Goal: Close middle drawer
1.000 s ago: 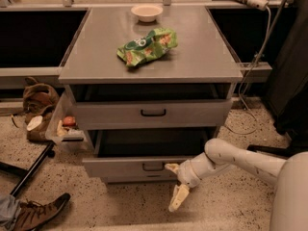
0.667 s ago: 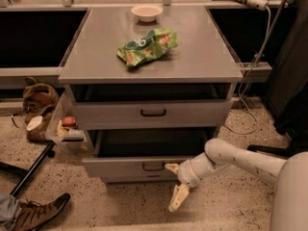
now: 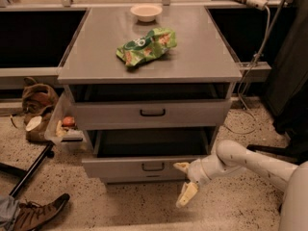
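The hand (image 3: 185, 181) is spread wide open and holds nothing. The middle drawer (image 3: 120, 168) stands pulled out just left of the hand, its front's right end beside the upper finger (image 3: 182, 166). Far above the hand, a green bag (image 3: 147, 46) lies on the tabletop (image 3: 96, 57)

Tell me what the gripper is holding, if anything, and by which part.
Nothing. The gripper sits open by the right end of the middle drawer front, fingers spread on empty air, off the handle.
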### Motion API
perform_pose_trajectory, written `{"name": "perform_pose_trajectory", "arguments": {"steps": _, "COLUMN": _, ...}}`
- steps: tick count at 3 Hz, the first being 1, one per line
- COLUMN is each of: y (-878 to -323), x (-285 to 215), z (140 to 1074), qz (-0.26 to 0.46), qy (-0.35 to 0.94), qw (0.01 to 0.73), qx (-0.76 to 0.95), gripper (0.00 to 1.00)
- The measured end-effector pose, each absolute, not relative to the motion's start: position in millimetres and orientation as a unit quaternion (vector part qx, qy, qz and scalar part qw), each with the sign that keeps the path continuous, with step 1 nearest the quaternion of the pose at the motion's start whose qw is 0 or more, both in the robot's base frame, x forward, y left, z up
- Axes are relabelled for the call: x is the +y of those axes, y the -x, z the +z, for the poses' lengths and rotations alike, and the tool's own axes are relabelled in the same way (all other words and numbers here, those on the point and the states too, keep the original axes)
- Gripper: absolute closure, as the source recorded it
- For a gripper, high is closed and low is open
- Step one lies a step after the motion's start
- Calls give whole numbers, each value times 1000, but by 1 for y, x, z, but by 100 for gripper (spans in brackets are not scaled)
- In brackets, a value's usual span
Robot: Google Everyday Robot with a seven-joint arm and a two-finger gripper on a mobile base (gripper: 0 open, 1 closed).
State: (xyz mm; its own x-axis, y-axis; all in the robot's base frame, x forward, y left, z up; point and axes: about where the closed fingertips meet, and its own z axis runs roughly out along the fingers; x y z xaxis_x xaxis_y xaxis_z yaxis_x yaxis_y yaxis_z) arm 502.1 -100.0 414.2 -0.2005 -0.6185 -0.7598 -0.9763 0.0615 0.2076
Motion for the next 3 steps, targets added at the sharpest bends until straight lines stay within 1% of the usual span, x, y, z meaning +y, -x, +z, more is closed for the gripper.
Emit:
{"name": "perform_pose_trajectory", "arguments": {"steps": 1, "y": -522, "x": -120, "z": 412, "qz": 343, "qy": 570, "qw": 242, "qx": 706, "gripper": 0}}
{"name": "perform_pose_trajectory", "arguments": {"steps": 2, "y": -537, "x": -124, "z": 408, "qz": 337, "qy": 568, "qw": 239, "qx": 712, "gripper": 0}}
{"name": "perform_pose_trajectory", "arguments": {"steps": 3, "y": -547, "x": -116, "z": 405, "qz": 338, "qy": 573, "qw": 240, "qx": 707, "gripper": 0}}
